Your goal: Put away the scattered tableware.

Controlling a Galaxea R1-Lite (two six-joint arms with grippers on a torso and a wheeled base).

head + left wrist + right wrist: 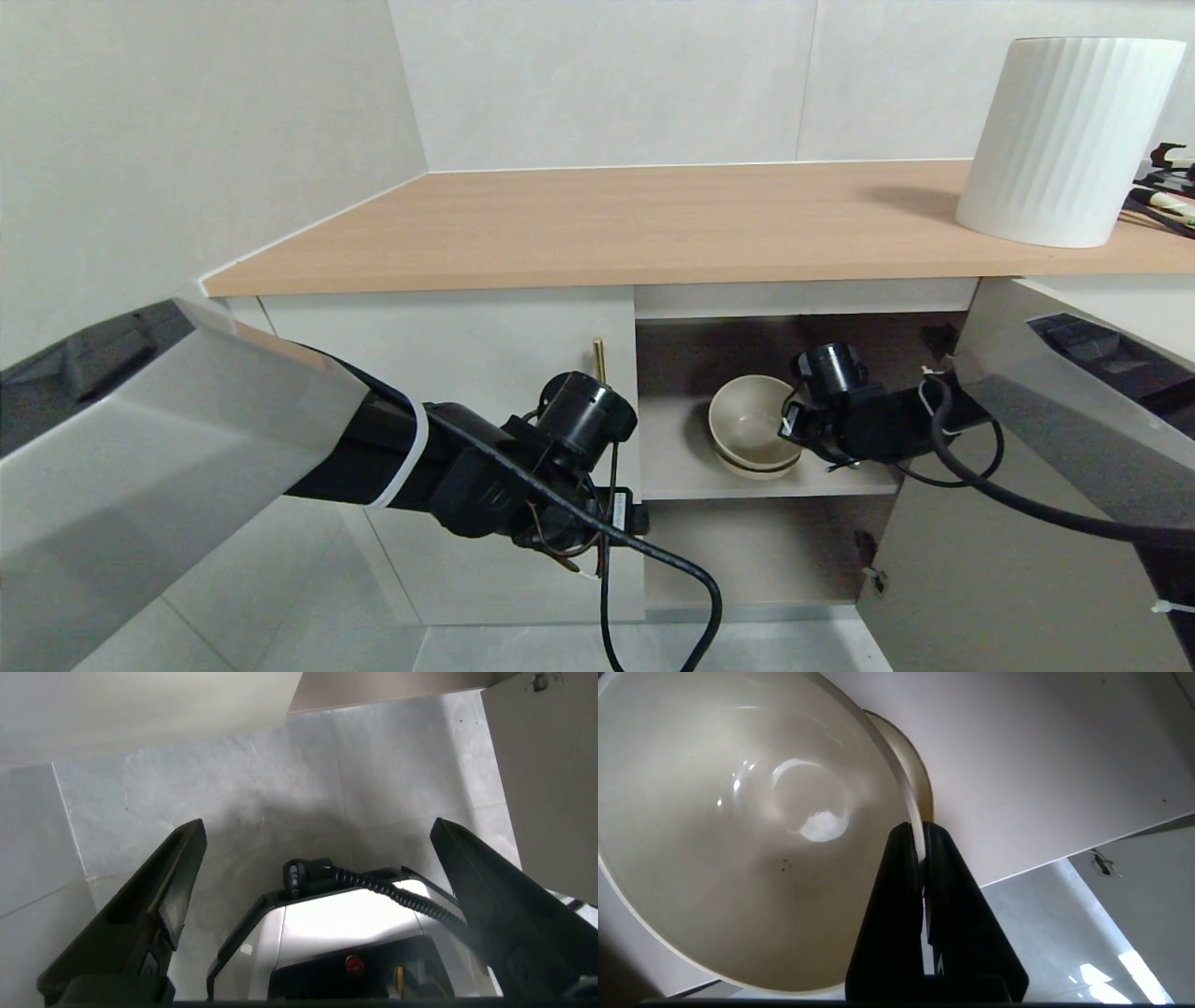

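A cream bowl (745, 422) hangs tilted inside the open cabinet, held by its rim. My right gripper (795, 435) is shut on that rim, with one finger inside the bowl (775, 812) and one outside, as the right wrist view shows (921, 863). Directly beneath it, a second cream bowl (752, 465) with a dark band rests on the cabinet shelf (677, 471); its edge (910, 761) peeks out behind the held one. My left gripper (318, 868) points down at the grey floor, open and holding nothing, low in front of the closed left cabinet door (448, 345).
A tall white ribbed container (1064, 140) stands on the wooden counter (607, 224) at the right, with dark utensils (1162, 191) beside it. The right cabinet door (980, 569) is swung open. A brass handle (598, 358) sits on the left door's edge.
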